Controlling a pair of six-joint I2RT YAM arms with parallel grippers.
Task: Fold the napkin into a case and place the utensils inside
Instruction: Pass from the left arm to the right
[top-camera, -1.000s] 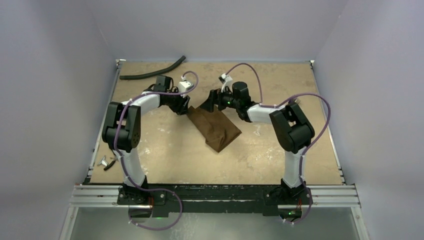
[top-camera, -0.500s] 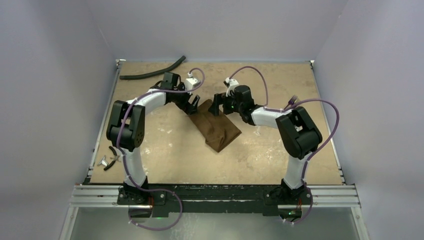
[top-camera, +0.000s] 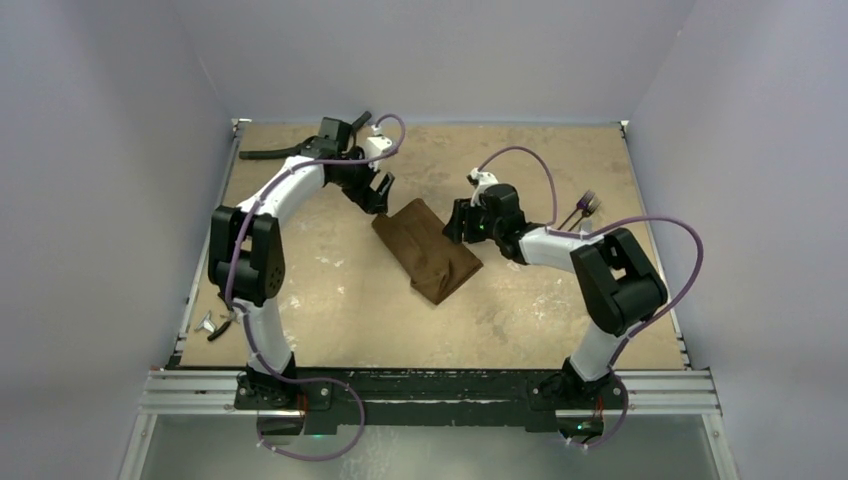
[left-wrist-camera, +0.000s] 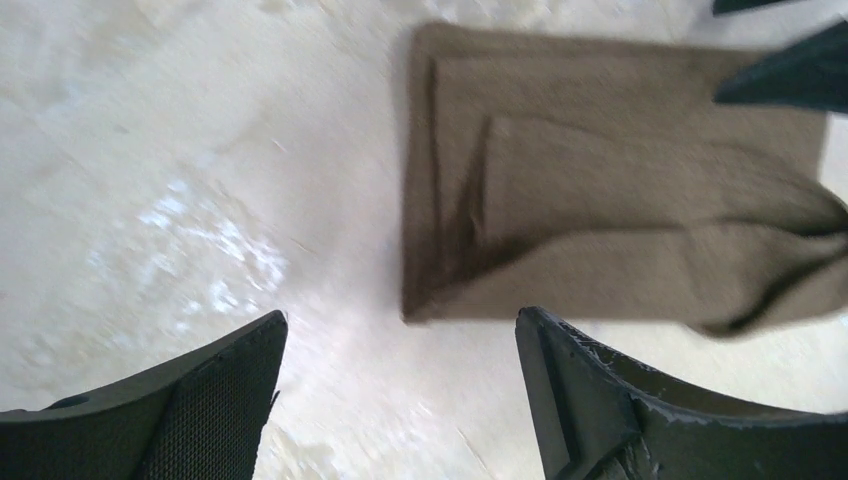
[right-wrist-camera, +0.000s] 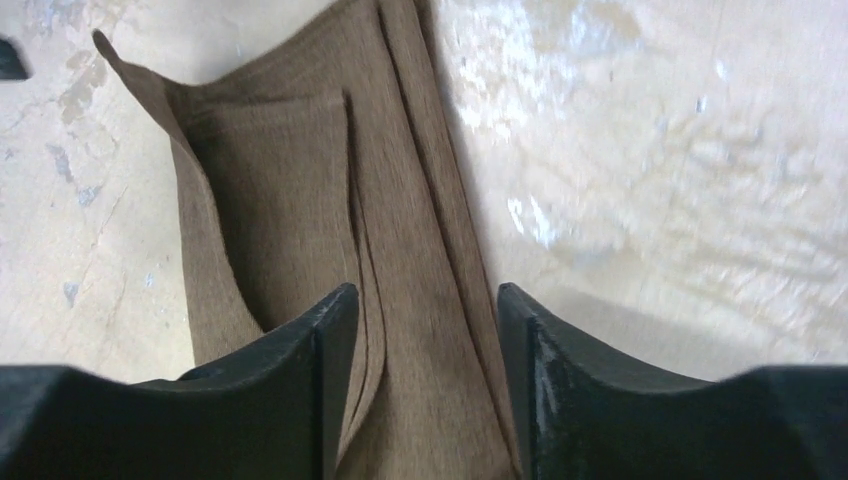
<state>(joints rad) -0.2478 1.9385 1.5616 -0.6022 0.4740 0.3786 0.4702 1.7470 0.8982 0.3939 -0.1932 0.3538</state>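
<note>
Plainly, napkin (top-camera: 428, 255) lies under right gripper (right-wrist-camera: 425, 300) (jaws apart), beside left gripper (left-wrist-camera: 400, 318).

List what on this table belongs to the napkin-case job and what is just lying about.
Belongs to the job:
- napkin, brown, partly folded, mid-table
- fork, on the right side, beyond the right arm

Lying about:
- black hose, far left corner, partly behind the left arm
- small metal bits by the left edge, too small to tell what they are
</note>
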